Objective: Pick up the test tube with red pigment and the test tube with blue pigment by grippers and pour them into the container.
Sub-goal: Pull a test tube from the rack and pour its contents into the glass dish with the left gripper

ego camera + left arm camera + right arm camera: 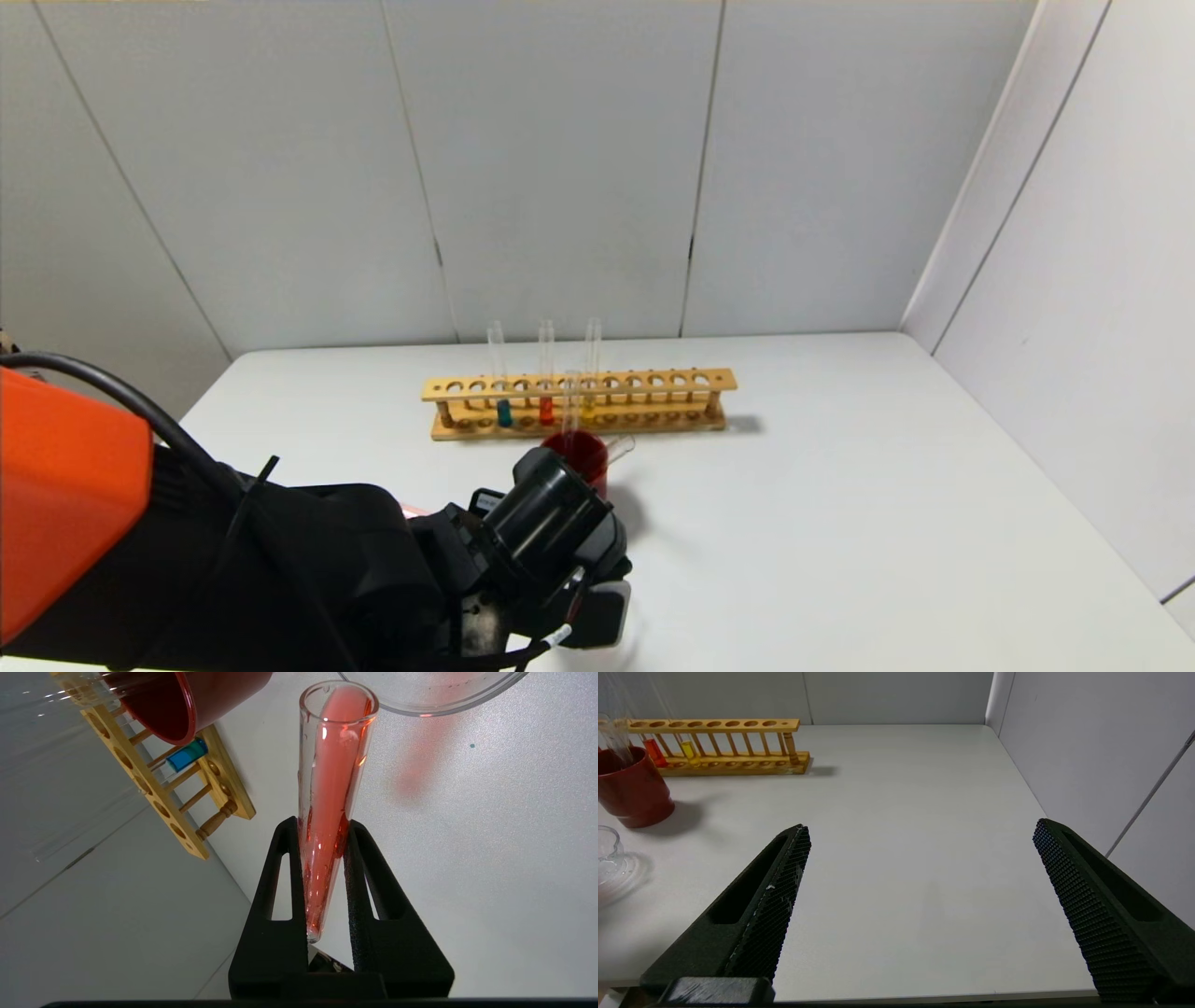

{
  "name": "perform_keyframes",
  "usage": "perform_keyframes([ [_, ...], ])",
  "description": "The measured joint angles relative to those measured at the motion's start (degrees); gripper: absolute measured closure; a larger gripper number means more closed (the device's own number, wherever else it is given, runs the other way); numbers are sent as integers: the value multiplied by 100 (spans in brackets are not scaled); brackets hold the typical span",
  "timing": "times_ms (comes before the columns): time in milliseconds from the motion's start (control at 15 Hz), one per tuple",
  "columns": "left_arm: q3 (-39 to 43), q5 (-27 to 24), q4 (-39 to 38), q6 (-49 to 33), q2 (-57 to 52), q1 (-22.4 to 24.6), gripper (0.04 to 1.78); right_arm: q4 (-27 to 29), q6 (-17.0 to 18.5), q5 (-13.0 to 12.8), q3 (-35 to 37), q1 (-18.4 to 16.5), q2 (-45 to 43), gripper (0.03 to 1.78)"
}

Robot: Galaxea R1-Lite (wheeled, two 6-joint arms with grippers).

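Observation:
My left gripper (pixel 322 826) is shut on the lower end of the test tube with red pigment (pixel 334 774). The tube is tipped over, and orange-red liquid lies along its whole length up to the mouth. The mouth sits just beside the rim of the clear glass container (pixel 430 697), which also shows in the right wrist view (pixel 607 856). In the head view the left gripper (pixel 597 607) hides both. The test tube with blue pigment (pixel 504 412) stands in the wooden rack (pixel 653 381), also visible in the left wrist view (pixel 187 753). My right gripper (pixel 922 828) is open and empty over bare table.
A dark red cup (pixel 583 453) holding clear empty tubes stands in front of the rack. A deeper red tube (pixel 546 409) and a yellow tube (pixel 588 403) stand in the rack. Grey walls close the back and right of the white table (pixel 887 523).

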Motion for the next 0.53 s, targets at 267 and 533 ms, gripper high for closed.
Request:
perform_keyframes([
  [267,-44,55,101,336,55,74,152,0,0,0,0,0,0,7],
  [533,-174,60,182,435,133,94,152,0,0,-2,0,0,0,7],
])
